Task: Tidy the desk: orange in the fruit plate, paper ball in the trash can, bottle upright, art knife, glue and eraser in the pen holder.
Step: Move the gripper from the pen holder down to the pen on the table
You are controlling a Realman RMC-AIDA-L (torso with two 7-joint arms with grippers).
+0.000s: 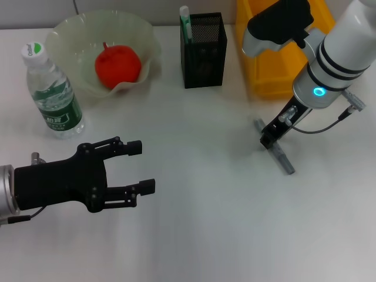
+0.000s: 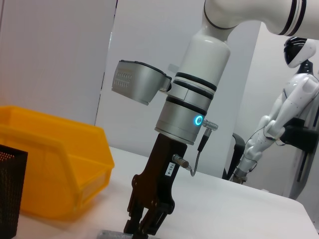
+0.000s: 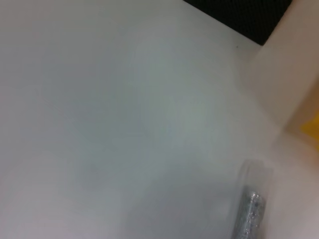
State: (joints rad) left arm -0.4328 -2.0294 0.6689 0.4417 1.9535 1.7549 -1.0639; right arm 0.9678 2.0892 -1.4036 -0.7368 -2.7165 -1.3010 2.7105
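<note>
One item is what matters right now, so start with the big things and work down to it, placing everything from the square black mesh pen holder (image 1: 202, 50).

The bright yellow plastic trash can (image 1: 267, 70) sits just to its right, partly behind the right arm. The pale-green wavy-rimmed fruit plate (image 1: 64, 35) is off to its left and cradles the round red-orange orange (image 1: 117, 64). Further left, the clear green-labelled water bottle (image 1: 53, 94) stands upright.

The left gripper (image 1: 144, 167) hangs low over the table, well in front and left of the holder, with its black prongs spread wide and nothing between them. A white-and-green glue stick (image 1: 185, 23) pokes out of the holder's left corner.

The slim grey art knife (image 1: 282, 157) lies flat in front and right of the holder. The right gripper (image 1: 273, 138) is planted on its middle. Whether it has closed on the knife, I cannot tell.

Expect the knife to be light, stiff and slick-sided, and it hugs the surface. Take it across the narrow body near the middle and keep off the blade end. It will likely swing if you pinch it at one tip.

The white table (image 1: 205, 235) is smooth and matte, so the knife may skate. Plain pale walls stand behind it, and a white humanoid robot (image 2: 294, 109) stands off to one side. The paper ball and the eraser are not in sight.
</note>
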